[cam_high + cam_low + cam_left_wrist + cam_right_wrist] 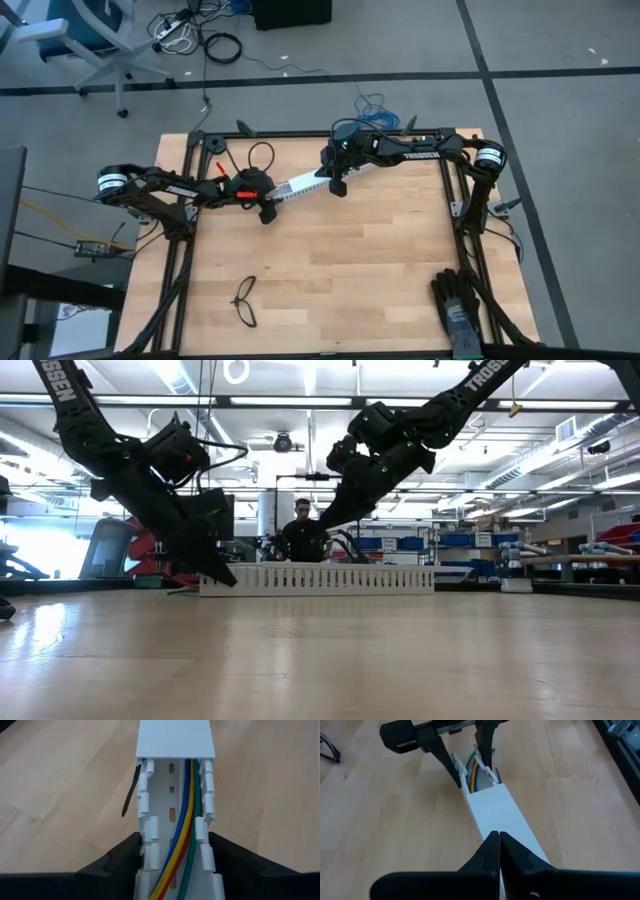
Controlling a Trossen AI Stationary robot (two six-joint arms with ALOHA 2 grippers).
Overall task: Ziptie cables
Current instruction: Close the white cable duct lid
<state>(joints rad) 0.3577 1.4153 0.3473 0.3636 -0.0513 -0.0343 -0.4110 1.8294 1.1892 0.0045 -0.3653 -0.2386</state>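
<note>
Your left hand straddles the slotted cable duct, fingers unclosed; right hand clenched empty. The cables are limp; grip the bundle.

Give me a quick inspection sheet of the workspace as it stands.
Surface: wooden tabletop, black frame around it.
Job's things: white slotted cable duct, partly lidded; blue, yellow, red and green cables run inside it; dark ziptie hangs at its side.
Clutter: black glasses; black gloves at the table's edge.
Grippers: left gripper straddles the duct's open end; right gripper shut, above the lid.
Cables: loose cords on the floor.
Surroundings: office chair; person behind the table.
</note>
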